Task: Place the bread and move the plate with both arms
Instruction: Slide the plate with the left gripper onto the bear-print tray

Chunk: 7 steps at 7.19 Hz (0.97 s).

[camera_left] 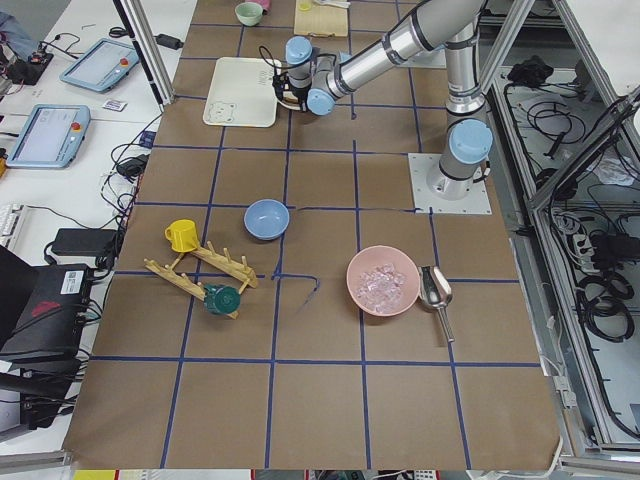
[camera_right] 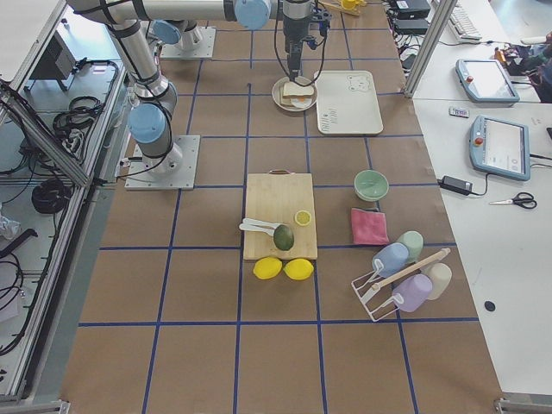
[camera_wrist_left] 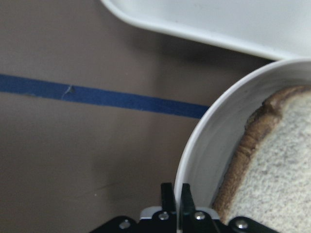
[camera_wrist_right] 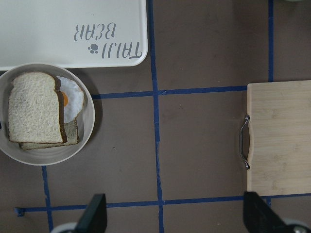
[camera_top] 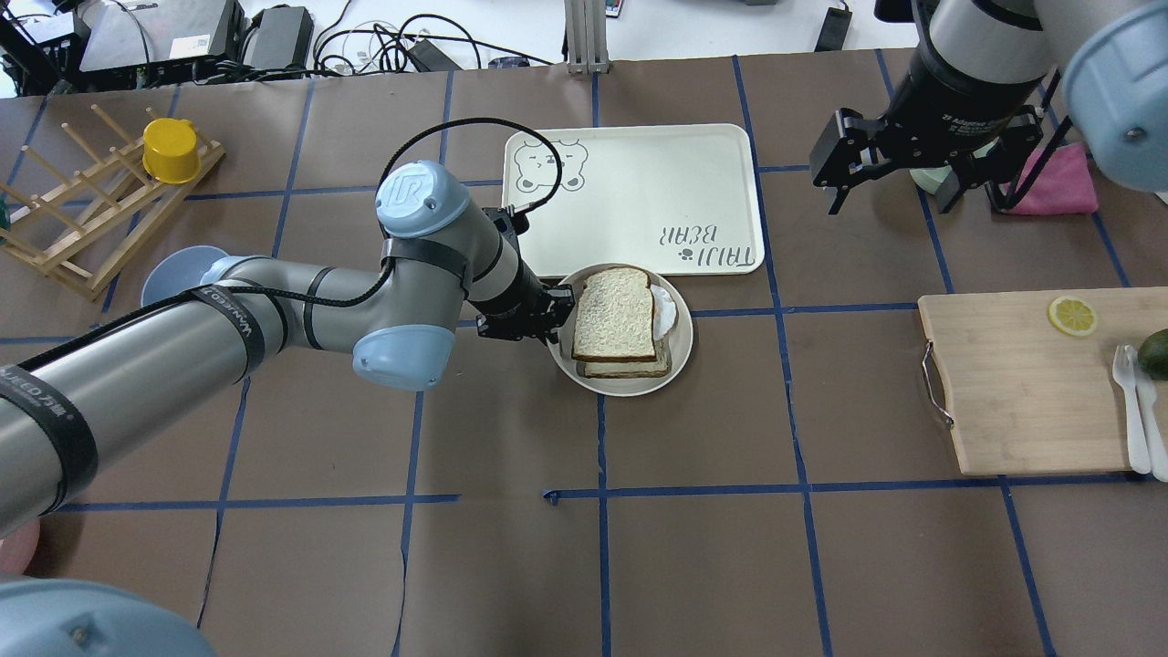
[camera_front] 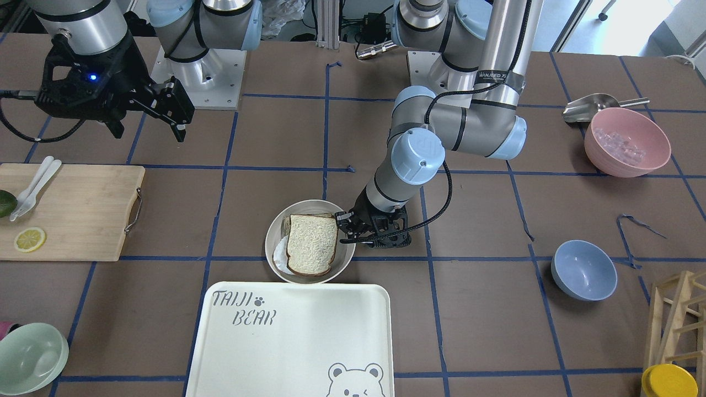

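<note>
The bread (camera_top: 613,313) lies flat on top of an egg-topped slice (camera_top: 664,310) in the round cream plate (camera_top: 630,388), which rests on the table beside the tray. My left gripper (camera_top: 557,315) is low at the plate's left rim. In the left wrist view its fingers (camera_wrist_left: 167,194) stand close together, pinched on the plate's rim (camera_wrist_left: 204,145), with the bread's brown crust (camera_wrist_left: 243,145) just inside. My right gripper (camera_top: 890,187) is open and empty, raised well above the table to the plate's right. Its view looks down on the plate (camera_wrist_right: 48,158) and the bread (camera_wrist_right: 34,107).
The cream bear-print tray (camera_top: 639,173) lies just beyond the plate. A wooden cutting board (camera_top: 1013,383) with a lemon slice (camera_top: 1071,315) and white cutlery lies at the right. A blue bowl (camera_front: 583,269), a pink bowl (camera_front: 627,141) and a wooden rack (camera_top: 82,219) stand on the left arm's side.
</note>
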### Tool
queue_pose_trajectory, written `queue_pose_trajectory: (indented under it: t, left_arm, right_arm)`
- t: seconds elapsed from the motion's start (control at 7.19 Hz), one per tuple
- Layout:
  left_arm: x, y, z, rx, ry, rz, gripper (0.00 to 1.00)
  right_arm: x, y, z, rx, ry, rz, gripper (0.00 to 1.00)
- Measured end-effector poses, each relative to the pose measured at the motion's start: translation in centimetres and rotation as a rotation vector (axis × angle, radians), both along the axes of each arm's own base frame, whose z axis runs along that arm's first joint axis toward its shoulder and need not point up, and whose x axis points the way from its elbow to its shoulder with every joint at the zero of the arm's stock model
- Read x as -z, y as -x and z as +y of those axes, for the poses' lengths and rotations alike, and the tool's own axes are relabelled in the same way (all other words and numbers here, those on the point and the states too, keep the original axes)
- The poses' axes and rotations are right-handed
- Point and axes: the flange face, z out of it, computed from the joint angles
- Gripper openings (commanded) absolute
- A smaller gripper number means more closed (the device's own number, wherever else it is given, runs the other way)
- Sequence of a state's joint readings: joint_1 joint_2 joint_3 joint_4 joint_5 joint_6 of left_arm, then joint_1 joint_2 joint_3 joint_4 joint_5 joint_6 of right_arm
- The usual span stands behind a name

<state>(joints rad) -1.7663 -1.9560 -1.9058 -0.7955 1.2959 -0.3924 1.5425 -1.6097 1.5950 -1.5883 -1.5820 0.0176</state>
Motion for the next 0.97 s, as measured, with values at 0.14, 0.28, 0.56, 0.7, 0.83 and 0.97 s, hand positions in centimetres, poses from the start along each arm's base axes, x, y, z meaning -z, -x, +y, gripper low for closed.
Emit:
queue_pose_trajectory:
  t: [0.14, 0.28, 0.56, 0.7, 0.83, 0.97]
  left_arm:
    - [-1.5, 0.0, -0.7, -0.001, 0.002, 0.007, 0.0]
    - [-2.5, -0.5, -1.3, -0.008, -0.001, 0.014, 0.0]
    - [-4.5, -2.0, -2.0, -0.037, -0.004, 0.046, 0.0]
    - [-5.4, -2.5, -2.9, -0.049, 0.007, 0.065, 0.0]
    - [-6.0, -2.7, -4.8, -0.056, 0.025, 0.076, 0.0]
    - [-6.7, -2.5, -7.5, -0.058, 0.051, 0.083, 0.0]
  right_arm:
    - [0.0, 0.0, 0.0, 0.0, 0.0, 0.006, 1.0]
    - [-0.1, 0.1, 0.0, 0.0, 0.001, 0.009, 1.0]
    - [-0.1, 0.0, 0.1, -0.002, 0.0, 0.01, 1.0]
    - [-0.1, -0.2, 0.1, -0.006, -0.001, 0.009, 1.0]
    - [-0.1, -0.4, 0.2, -0.013, -0.001, 0.008, 1.0]
    - [-0.1, -0.5, 0.2, -0.02, -0.002, 0.008, 1.0]
